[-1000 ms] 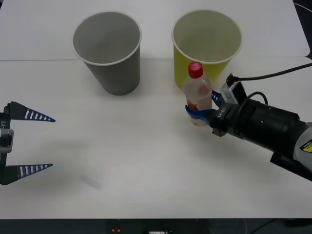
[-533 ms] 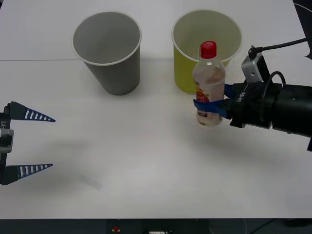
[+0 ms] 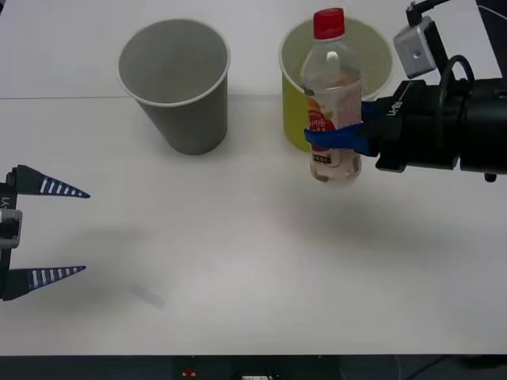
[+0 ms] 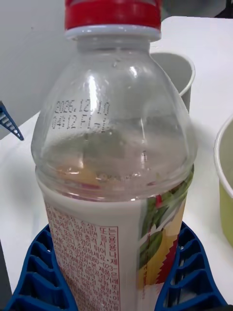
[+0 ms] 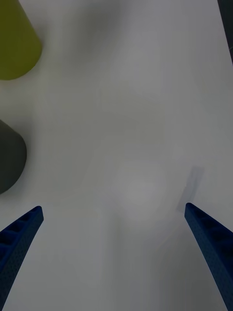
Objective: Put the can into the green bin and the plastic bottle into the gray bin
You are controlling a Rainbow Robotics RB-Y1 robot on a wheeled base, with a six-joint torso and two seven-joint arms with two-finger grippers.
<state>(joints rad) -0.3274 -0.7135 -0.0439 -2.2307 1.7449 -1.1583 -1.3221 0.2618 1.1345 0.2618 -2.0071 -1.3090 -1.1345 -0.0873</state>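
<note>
My right gripper [image 3: 339, 137] is shut on the plastic bottle [image 3: 333, 99], a clear bottle with a red cap, held upright above the table in front of the green bin [image 3: 372, 55]. In the right wrist view the bottle [image 4: 116, 184] stands between my blue fingers [image 4: 34, 272]. The gray bin [image 3: 176, 83] stands to the left of the green one, also seen as the gray bin [image 4: 177, 73] behind the bottle. My left gripper [image 3: 47, 231] waits open at the table's left edge. The can is out of view.
Both bins stand upright near the far side of the white table [image 3: 238, 261]. From the left wrist I see the green bin [image 5: 17, 43] and gray bin [image 5: 9, 155] at one side, and a faint smudge [image 5: 194, 180] on the table.
My right gripper has lifted the bottle off the table and carried it up in front of the green bin. The left arm has not moved.
</note>
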